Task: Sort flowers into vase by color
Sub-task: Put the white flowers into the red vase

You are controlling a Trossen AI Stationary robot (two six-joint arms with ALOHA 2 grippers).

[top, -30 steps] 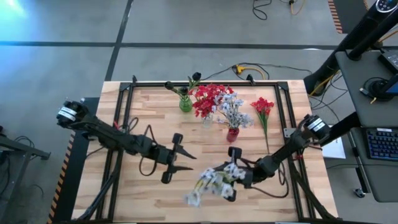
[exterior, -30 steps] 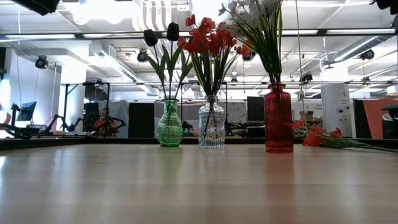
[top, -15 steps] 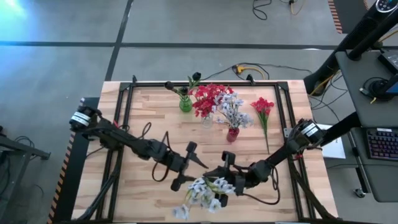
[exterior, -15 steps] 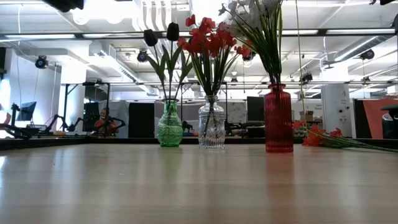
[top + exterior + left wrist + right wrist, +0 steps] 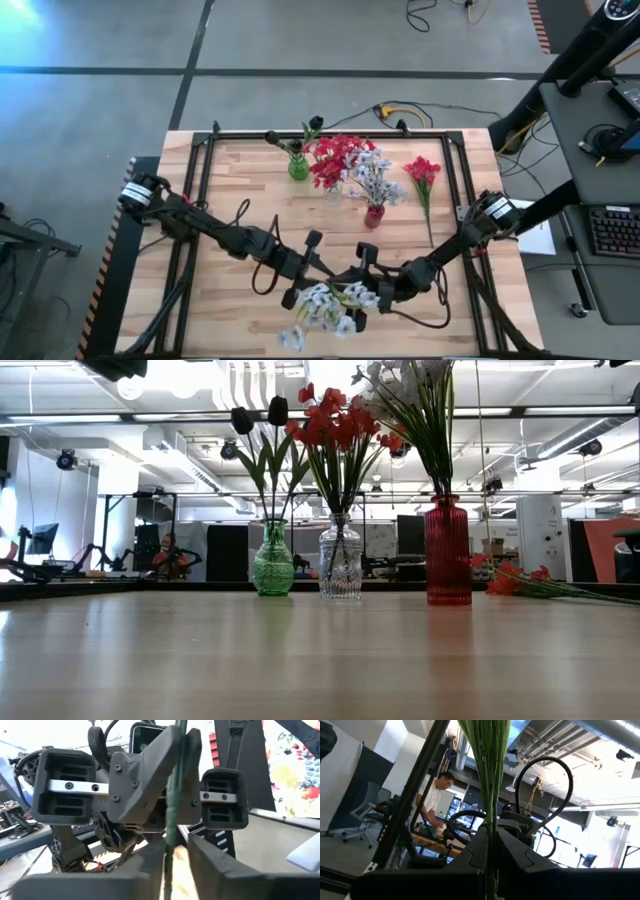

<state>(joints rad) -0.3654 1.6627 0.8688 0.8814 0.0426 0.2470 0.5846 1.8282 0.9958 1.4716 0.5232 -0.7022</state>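
Near the surface's front edge, the left hand has its fingers close about the green stem of a pale blue-white spray, though a firm grasp cannot be told; just right, the right hand stays clenched on that stem

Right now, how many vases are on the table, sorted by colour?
Green vase: 1
Clear glass vase: 1
Red vase: 1
Total: 3 vases
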